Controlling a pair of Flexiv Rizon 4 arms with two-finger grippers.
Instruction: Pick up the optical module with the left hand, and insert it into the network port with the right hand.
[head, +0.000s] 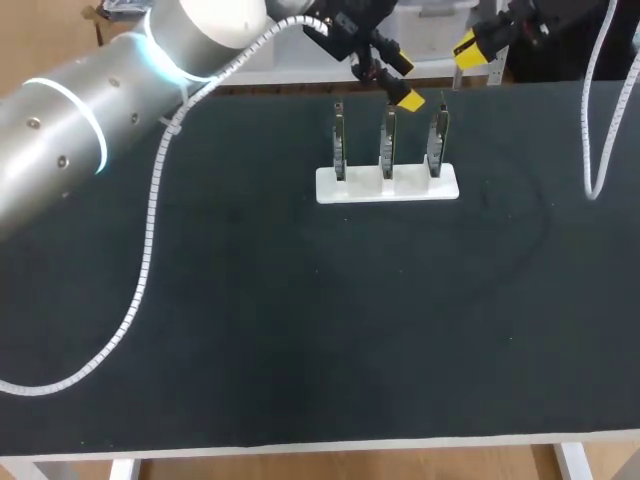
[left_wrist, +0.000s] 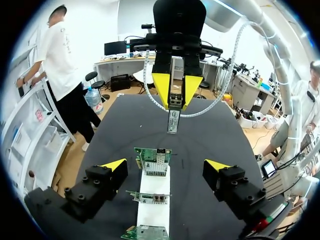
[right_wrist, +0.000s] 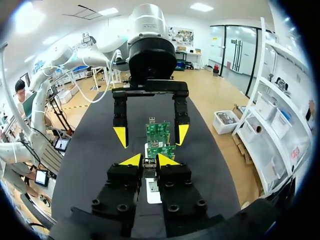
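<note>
**Right pincer** (right_wrist: 146, 160): yellow tips pressed together on the optical module (left_wrist: 173, 121), gripping it from two sides. In the left wrist view the pincer pointed down from above, and the module hung below its tips as a slim metal bar, clear of the tabletop (head: 250, 320). The module was above and beyond the farthest card of the row and touched no card.

**Left pincer** (left_wrist: 166, 167): fingers spread wide, holding nothing and touching nothing. In its own view the two yellow tips stood on either side of the card row, above it. In the right wrist view it faced the right pincer from across the cards, with its fingers well apart.

**Card stand**: a white base (head: 387, 185) sat on the far middle of the dark tabletop. It carried three green network cards standing upright in a row: left card (head: 339, 145), middle card (head: 387, 150) and right card (head: 437, 145). Both pincers were over the far edge of the tabletop, near the stand.

**Left arm** (head: 90, 130): silver, entered from the far left, with a white spiral cable (head: 150, 230) trailing along it.
</note>
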